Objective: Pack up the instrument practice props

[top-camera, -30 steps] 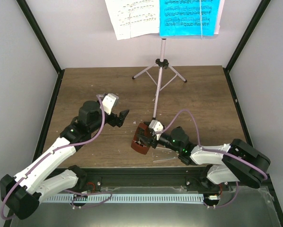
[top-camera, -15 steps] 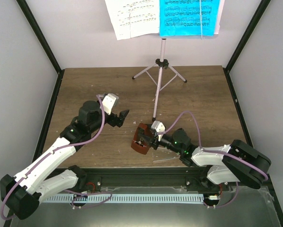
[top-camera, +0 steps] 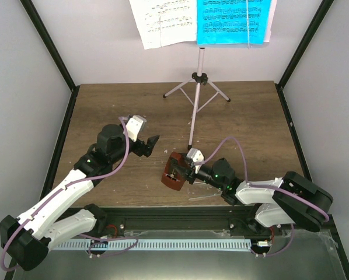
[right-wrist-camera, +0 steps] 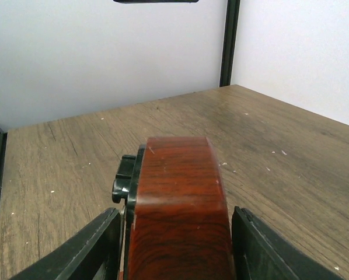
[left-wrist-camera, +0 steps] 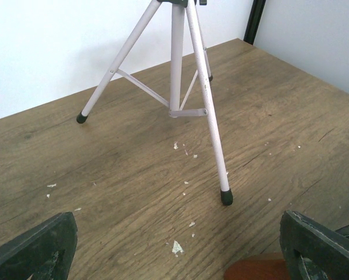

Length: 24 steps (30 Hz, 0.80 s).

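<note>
Top cam: metronome (top-camera: 173, 175) sits on the bench (top-camera: 104, 105) near the front edge, approx mid-width, w/ the right end effector (top-camera: 182, 171) reaching in at its right side. Right wrist cam gives what top cam can't: the two fingers (right-wrist-camera: 93, 251) bracket the brown body, one each side, w/ a black knob poking out on the body's left. Gaps btwn pads and wood are hair-thin at best. Can't tell if the pads press or just flank it, so grip vs. no grip is unclear. That cam shows nothing of the stand or sheets, only bench and walls beyond.

Left end effector (top-camera: 146, 144) hovers above the bench left of the metronome, apart from it, pointing toward the stand. Left wrist cam: its fingertips (left-wrist-camera: 34, 248) sit at the bottom corners of the view, spread wide, nothing btwn them but bare bench, so it's open and empty. A brown corner of the metronome shows at the bottom edge by the right-hand fingertip.

Stand (top-camera: 196, 99): upright at back-ctr of the bench, three legs splayed. Top cam shows the near leg's foot resting close behind the metronome. Left wrist cam shows legs, braces and black feet up close, plus pale flecks on the wood, but cuts off the pole above. Only top cam has the sheets: white sheet (top-camera: 163, 22) on the left, cyan sheet (top-camera: 230, 22) on the right, side by side on the stand's desk, tops cut by the frame.
</note>
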Available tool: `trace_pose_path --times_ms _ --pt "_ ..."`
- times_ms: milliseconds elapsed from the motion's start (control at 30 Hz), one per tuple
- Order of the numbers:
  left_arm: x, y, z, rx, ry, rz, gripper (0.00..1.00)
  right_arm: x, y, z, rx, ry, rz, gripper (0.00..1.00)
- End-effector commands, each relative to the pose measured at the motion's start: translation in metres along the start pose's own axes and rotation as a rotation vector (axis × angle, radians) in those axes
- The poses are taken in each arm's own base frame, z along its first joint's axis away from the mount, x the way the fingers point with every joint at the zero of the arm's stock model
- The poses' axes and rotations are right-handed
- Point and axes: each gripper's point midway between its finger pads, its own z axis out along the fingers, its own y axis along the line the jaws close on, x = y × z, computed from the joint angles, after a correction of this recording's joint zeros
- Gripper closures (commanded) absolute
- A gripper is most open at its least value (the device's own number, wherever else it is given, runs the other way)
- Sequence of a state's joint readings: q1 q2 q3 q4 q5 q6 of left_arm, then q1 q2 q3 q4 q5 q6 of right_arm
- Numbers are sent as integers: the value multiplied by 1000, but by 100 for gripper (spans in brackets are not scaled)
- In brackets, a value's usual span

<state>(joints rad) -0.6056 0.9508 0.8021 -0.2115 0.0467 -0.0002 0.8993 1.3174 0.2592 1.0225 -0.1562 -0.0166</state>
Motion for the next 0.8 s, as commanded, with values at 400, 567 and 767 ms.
trace_pose_path --times_ms 400,567,767 --pt "-1 -1 1 10 -5 -7 4 -16 -11 13 47 -7 26 44" --pt "0 -2 2 14 -3 -9 4 -16 -13 13 53 -4 40 44" --pt "0 -2 2 15 -2 -9 4 -14 -9 8 35 -19 42 42"
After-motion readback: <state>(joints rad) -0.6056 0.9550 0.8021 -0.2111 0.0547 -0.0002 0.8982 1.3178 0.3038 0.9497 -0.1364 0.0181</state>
